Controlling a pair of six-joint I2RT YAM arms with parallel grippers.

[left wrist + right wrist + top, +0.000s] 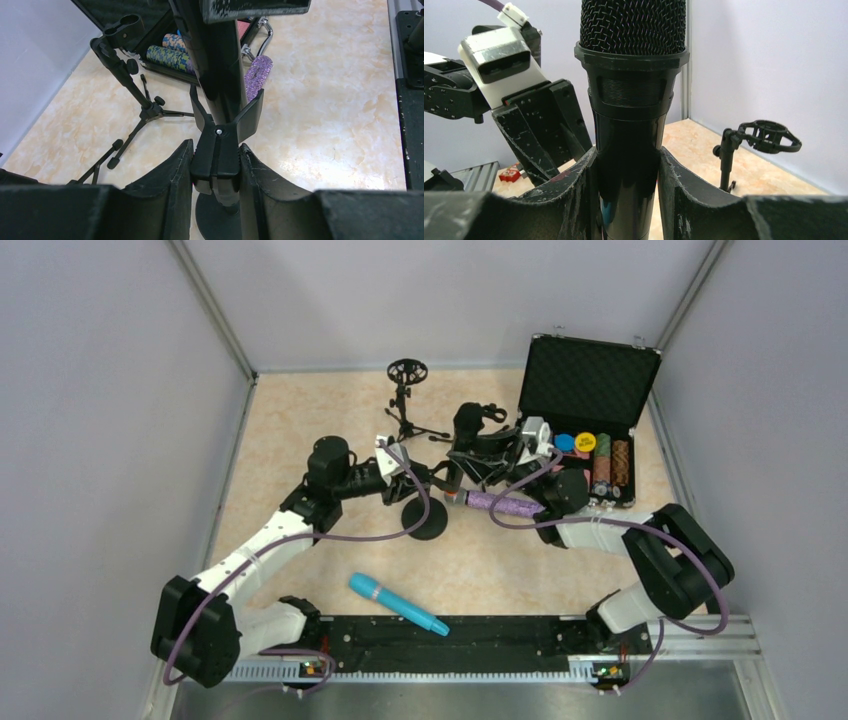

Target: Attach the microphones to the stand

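Beige marbled table (pixel 300 430), grey walls (pixel 100 390): left gripper (pixel 216 150) clamps stand clip (pixel 218 167), right gripper (pixel 627 155) holds black microphone (pixel 631 95) (grille (pixel 633 22) visible wrist-side only).

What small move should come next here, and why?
Probably the right tool should slide the black microphone a little deeper into the stand's clip. The left tool is shut on the clip's handles, and the wings appear spread around the microphone body, so seating it seems the step left.

Pale lavender-grey walls (pixel 100 390) with aluminium corner posts (pixel 212 308) enclose a beige marbled tabletop (pixel 300 420), evenly lit, seemingly from above.
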